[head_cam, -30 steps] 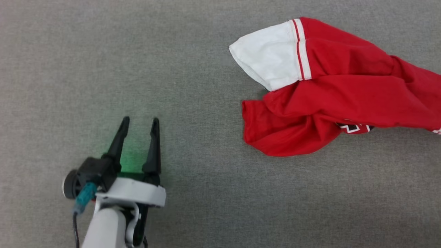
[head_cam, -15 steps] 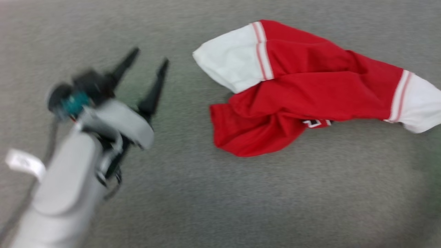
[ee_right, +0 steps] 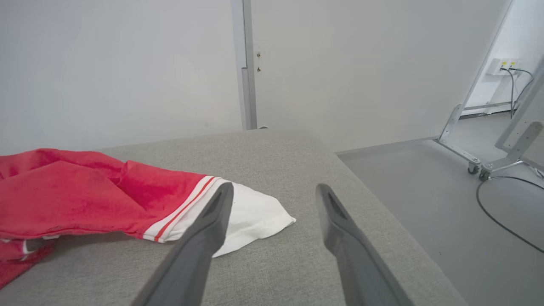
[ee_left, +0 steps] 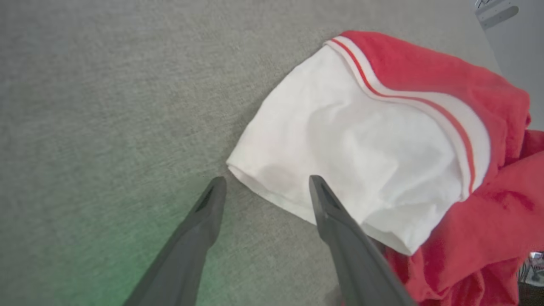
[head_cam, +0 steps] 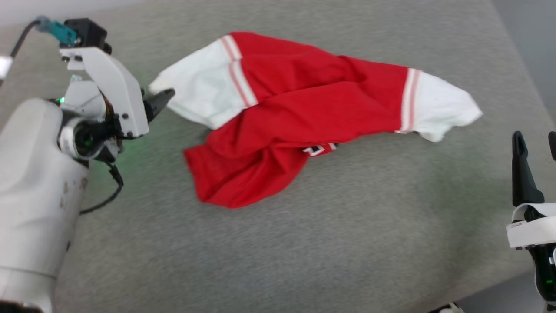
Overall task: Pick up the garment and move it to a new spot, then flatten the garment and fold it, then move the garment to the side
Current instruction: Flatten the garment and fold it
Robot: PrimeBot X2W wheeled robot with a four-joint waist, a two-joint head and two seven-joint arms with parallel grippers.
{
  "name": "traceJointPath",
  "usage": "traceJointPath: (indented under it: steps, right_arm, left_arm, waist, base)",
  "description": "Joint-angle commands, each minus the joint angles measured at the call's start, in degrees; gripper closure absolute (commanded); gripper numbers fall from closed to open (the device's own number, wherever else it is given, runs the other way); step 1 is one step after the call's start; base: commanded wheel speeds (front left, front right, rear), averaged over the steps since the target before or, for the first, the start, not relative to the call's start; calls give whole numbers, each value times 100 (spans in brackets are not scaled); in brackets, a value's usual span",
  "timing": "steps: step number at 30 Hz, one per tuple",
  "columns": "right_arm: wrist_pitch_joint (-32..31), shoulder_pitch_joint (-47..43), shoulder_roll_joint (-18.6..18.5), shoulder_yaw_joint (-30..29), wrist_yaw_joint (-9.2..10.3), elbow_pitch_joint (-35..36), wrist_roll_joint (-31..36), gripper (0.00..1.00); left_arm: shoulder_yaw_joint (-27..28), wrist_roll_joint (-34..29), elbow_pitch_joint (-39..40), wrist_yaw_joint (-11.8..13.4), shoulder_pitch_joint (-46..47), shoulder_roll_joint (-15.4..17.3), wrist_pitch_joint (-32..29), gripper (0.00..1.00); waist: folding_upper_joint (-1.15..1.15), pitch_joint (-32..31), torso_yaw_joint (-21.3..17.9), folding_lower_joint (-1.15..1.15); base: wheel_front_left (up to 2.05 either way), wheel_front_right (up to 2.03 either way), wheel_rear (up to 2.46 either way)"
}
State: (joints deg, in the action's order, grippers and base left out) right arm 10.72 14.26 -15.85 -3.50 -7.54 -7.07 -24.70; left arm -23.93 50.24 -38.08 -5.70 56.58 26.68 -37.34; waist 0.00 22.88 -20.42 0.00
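— Two claws, then. How do they stand?

— Both are spread wide and empty. The left claw [ee_left: 267, 180] is at the far left of the tabletop [head_cam: 347, 243], by the garment's left sleeve [ee_left: 348, 140]. In the left wrist view one finger lies over bare grey cloth and the other crosses the sleeve's open hem, so the hem's corner sits between them.

— Is it touching the sleeve?

— I cannot tell. The finger overlaps the white cloth, but contact is not clear.

— And the right claw [head_cam: 535, 137]?

— It is at the near right edge of the tabletop, released and well apart from the garment [head_cam: 304, 108]. The right sleeve [ee_right: 255, 216] lies beyond its fingers in the right wrist view.

— Where is the garment?

— It lies across the far middle of the tabletop. The white sleeves point left and right, and the red body is bunched toward the near side.

— What is hard to see?

— From the head, the left claw is mostly hidden behind its own pale wrist housing, with one dark fingertip showing beside the sleeve. The right claw's second finger is cut off by the picture's right edge. The white print [head_cam: 319, 150] is largely tucked under a red fold and cannot be read. A green glow [ee_left: 140, 238] tints the tabletop by the left claw.
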Motion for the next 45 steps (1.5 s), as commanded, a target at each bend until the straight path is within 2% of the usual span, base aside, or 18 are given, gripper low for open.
traceJointPath:
  steps: [1,5,8,9,10,11,20,28,36,40,41,42,43,45]
  right_arm:
    - [-8,-55,34,10,10,44,-20,0]
    - [-40,-70,64,55,10,139,-3,0]
    - [-43,-58,91,66,10,178,59,0]
    - [-47,-69,96,55,10,189,61,0]
    - [-51,-82,95,32,10,201,76,0]
    - [-61,-95,94,14,10,222,97,0]
    - [-217,-107,-67,-11,10,396,229,0]
    - [-472,-167,-222,-62,10,625,310,0]
    - [-670,-260,-263,-135,10,820,341,0]
    - [-763,-320,-278,-133,10,850,338,0]
    - [-780,-310,-287,-116,9,848,337,0]
    - [-819,-292,-302,-93,10,847,332,0]
    - [-851,-282,-320,-68,10,838,318,0]
    - [-924,-265,-396,-31,10,809,311,0]
  left_arm:
    - [-18,20,-55,25,104,9,-120,0]
    - [-177,-14,-440,205,419,19,-783,0]
    - [-261,22,-598,163,531,-60,-1010,0]
    - [-248,58,-624,140,549,-96,-1000,23]
    - [-267,54,-630,105,561,-116,-966,55]
    - [-274,40,-637,78,567,-108,-908,100]
    - [-11,144,-606,-56,284,94,61,100]
    - [198,410,-262,-116,-346,372,338,100]
    - [255,307,466,242,-1068,835,377,100]
    - [363,414,831,384,-1374,844,509,100]
    - [408,414,923,433,-1421,847,599,91]
    - [436,416,996,463,-1481,837,676,49]
    - [440,393,1072,481,-1562,836,748,0]
    - [459,284,1227,545,-1698,878,954,0]
  waist:
    - [0,46,-349,0]
    - [0,100,-476,0]
    - [0,110,-503,0]
    - [0,106,-492,0]
    - [0,95,-463,0]
    - [0,80,-423,0]
    - [0,-155,267,0]
    - [0,-352,928,0]
    - [0,-421,1178,0]
    - [0,-430,1244,0]
    - [0,-437,1261,0]
    - [0,-441,1276,0]
    - [0,-451,1293,0]
    - [0,-468,1341,0]
  base:
    - [0,0,0]
    - [0,0,0]
    - [0,0,0]
    - [0,0,0]
    - [0,0,0]
    - [0,0,0]
    - [0,0,0]
    - [0,0,0]
    - [0,0,0]
    - [0,0,0]
    - [0,0,0]
    - [0,0,0]
    - [0,0,0]
    - [0,0,0]
